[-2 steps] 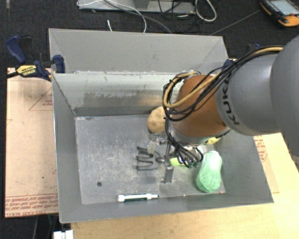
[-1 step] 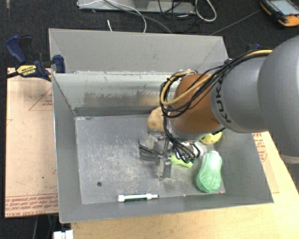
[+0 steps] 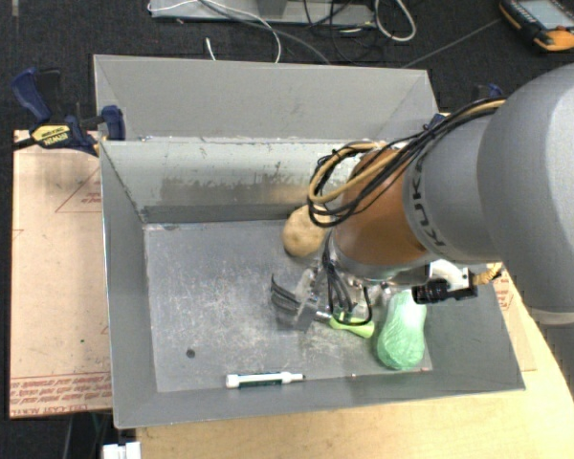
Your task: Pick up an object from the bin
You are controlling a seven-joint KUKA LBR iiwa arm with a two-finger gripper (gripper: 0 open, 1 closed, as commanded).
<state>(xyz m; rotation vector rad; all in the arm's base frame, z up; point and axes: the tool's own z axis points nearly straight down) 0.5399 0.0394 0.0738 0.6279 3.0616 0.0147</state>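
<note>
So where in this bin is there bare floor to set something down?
The left half of the floor is bare: between the bin's left wall, the back wall, the white pen in front and the claw. The right side is crowded: a tan round lump, a yellow-green piece and a green soft lump lie close around the claw.

Fairly bright, even light falls from above on the grey bin (image 3: 210,295), and its back wall is lit flat and pale. The arm (image 3: 517,180) shows a soft sheen on its casing and casts a diffuse shadow beneath. The surrounding dark floor (image 3: 38,27) is dim.
</note>
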